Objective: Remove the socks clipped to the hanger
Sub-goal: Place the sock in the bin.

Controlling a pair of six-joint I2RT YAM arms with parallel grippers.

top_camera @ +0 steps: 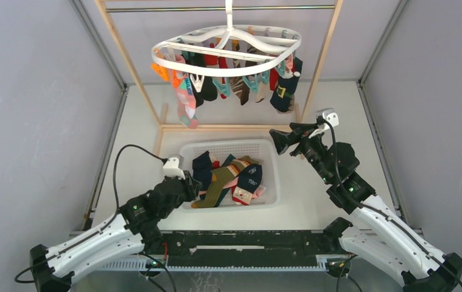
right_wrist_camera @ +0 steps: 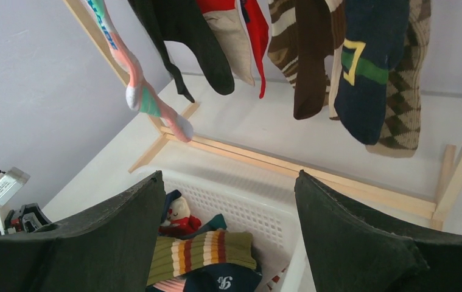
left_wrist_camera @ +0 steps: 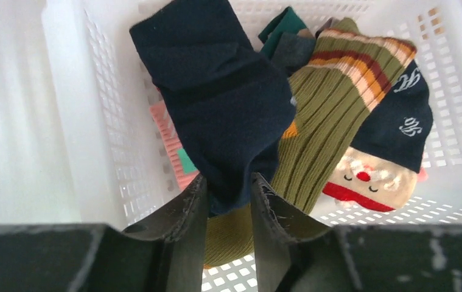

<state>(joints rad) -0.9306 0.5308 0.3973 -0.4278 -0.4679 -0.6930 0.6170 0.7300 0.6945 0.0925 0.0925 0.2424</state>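
The white oval hanger (top_camera: 228,45) hangs from the rod at the back, with several socks (top_camera: 283,85) clipped under it. The right wrist view shows those socks (right_wrist_camera: 368,73) from below. My left gripper (top_camera: 193,182) is over the left side of the white mesh basket (top_camera: 228,146). Its jaws (left_wrist_camera: 228,185) stand parted with the end of a navy sock (left_wrist_camera: 216,91) loosely between them, and the sock lies on the pile in the basket. My right gripper (top_camera: 275,139) hovers open and empty by the basket's far right corner, below the hanger; its fingers (right_wrist_camera: 231,182) are wide apart.
In the basket lie an olive striped sock (left_wrist_camera: 338,103), a navy Santa sock (left_wrist_camera: 392,134) and others. The wooden rack frame (top_camera: 228,127) crosses the table behind the basket, its uprights on either side of the hanger. Grey walls close in left and right.
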